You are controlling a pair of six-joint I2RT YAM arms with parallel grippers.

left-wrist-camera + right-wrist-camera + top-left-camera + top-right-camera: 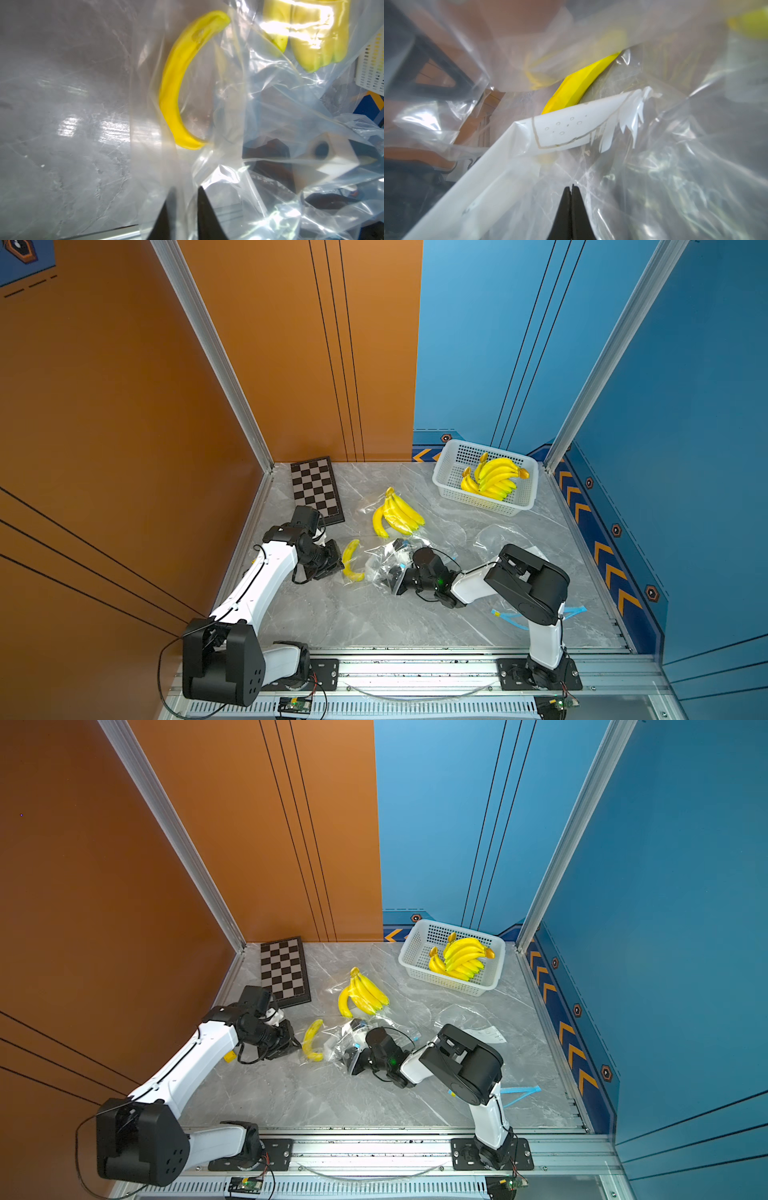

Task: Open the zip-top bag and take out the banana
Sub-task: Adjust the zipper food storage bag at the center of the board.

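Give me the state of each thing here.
bag: crumpled, pinched by the right gripper
left gripper: closing on the bag
right gripper: shut on the bag
banana: lying on the table, behind bag film
basket: upright, holding bananas
loose bunch: lying on the table

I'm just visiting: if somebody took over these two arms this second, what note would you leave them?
Left gripper: closing on film of the clear bag.
Right gripper: shut on the same bag from the opposite side.
Banana: lying on the table under the film, not out yet.
Done: right grip taken.
Left: finish the left grip, pull the mouth apart (whether it is open I cannot tell), then lift out the banana.
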